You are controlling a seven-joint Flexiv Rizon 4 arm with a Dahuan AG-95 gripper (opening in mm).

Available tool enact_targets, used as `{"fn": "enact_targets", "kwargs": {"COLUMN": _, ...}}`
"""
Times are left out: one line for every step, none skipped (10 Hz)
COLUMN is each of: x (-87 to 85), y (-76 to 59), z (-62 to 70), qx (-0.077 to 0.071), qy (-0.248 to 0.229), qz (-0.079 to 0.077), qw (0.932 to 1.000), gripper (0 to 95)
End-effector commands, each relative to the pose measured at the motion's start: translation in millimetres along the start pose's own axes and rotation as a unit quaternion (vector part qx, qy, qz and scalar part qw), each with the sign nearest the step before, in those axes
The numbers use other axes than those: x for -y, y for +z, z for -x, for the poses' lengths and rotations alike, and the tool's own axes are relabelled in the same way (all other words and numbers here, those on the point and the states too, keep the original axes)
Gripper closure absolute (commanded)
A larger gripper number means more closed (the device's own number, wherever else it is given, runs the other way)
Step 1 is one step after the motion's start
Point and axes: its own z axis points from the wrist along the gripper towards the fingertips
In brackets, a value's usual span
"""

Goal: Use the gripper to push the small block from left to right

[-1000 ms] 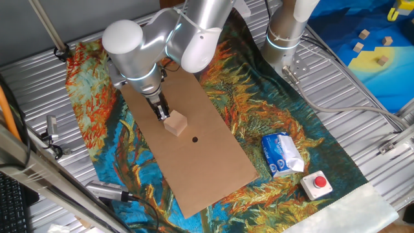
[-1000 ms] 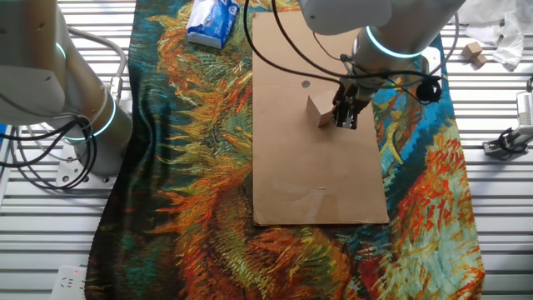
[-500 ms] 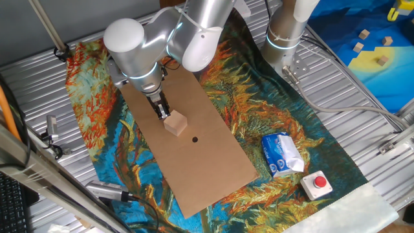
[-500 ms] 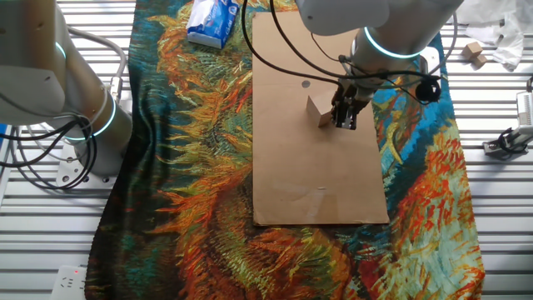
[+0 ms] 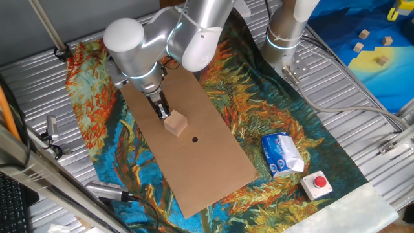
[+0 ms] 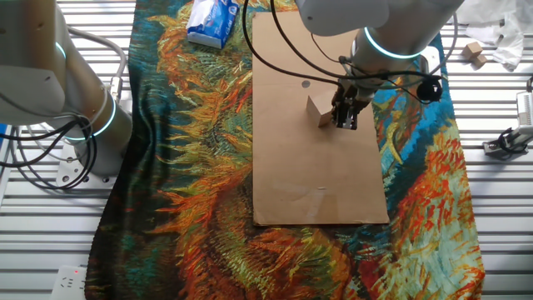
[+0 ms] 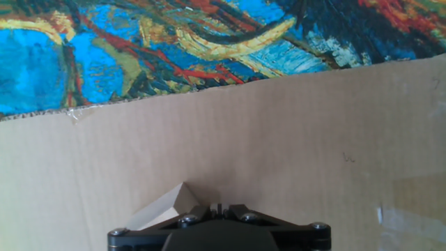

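On the brown cardboard board (image 5: 194,139) that lies over a colourful painted cloth (image 5: 294,123), my narrow black gripper (image 5: 162,113) points down with its two fingers pressed together, holding nothing. The small light tan wooden cube (image 5: 175,123) sits on the board, touching the side of my fingertips. From one fixed view the cube is just beside me on the side nearer a small dark hole (image 5: 195,139) in the board, and the hole lies a little beyond the cube. From the other fixed view the gripper (image 6: 345,121) stands against the cube (image 6: 317,111), and the same hole (image 6: 306,83) shows near it on the board (image 6: 321,167).

Looking along my fingers, the hand view shows one pale corner of the cube (image 7: 169,207) poking up beside the dark body of my gripper (image 7: 218,208) at the bottom edge. Bare board (image 7: 279,132) stretches ahead, with the cloth (image 7: 139,49) past its far edge.

My silver-and-white arm (image 5: 162,42) bends over the board's upper end. A second silver arm column (image 5: 288,29) stands upright off the cloth, well apart from the board. Near the board's lower corner a blue-and-white packet (image 5: 282,155) rests on the cloth, and a red round button on a pale base (image 5: 319,184) sits just beside it. A blue-and-yellow mat (image 5: 378,48) with tiny wooden blocks lies well away from the board.
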Motion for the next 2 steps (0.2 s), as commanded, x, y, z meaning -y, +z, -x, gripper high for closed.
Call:
{"fn": "enact_targets", "kwargs": {"x": 0.0, "y": 0.1, "z": 0.2, "qx": 0.0, "qy": 0.002, "qz": 0.0, "qw": 1.0, "gripper": 95.0}}
{"fn": "enact_targets", "kwargs": {"x": 0.0, "y": 0.1, "z": 0.2, "qx": 0.0, "qy": 0.003, "qz": 0.0, "qw": 1.0, "gripper": 95.0}}
